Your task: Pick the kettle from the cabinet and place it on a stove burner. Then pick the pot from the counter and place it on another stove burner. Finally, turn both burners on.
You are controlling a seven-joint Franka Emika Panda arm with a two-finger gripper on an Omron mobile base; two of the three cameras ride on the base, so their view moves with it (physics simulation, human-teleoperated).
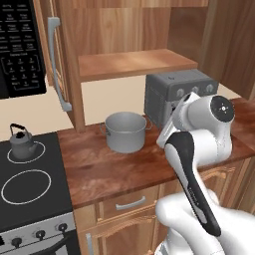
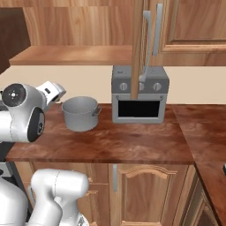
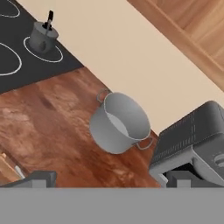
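The small dark kettle (image 1: 20, 142) stands upright on the back burner (image 1: 40, 149) of the black cooktop (image 1: 50, 199), also seen as the kettle (image 3: 43, 37) far off in the hand view. The wide grey pot (image 1: 125, 130) sits empty on the wooden counter (image 1: 109, 174), to the right of the stove. My gripper (image 3: 109, 179) hovers above the counter, looking down on the pot (image 3: 120, 123), open, with its fingertips (image 3: 39, 178) far apart and nothing between them. The cabinet's shelf (image 1: 129, 63) is bare and its door stands open.
A grey toaster oven (image 1: 174, 94) stands close to the right of the pot. The open cabinet door with its long bar handle (image 1: 57, 64) hangs above the counter's left end. A second burner ring (image 1: 26, 187) lies in front of the kettle, with black knobs (image 1: 40, 233) below.
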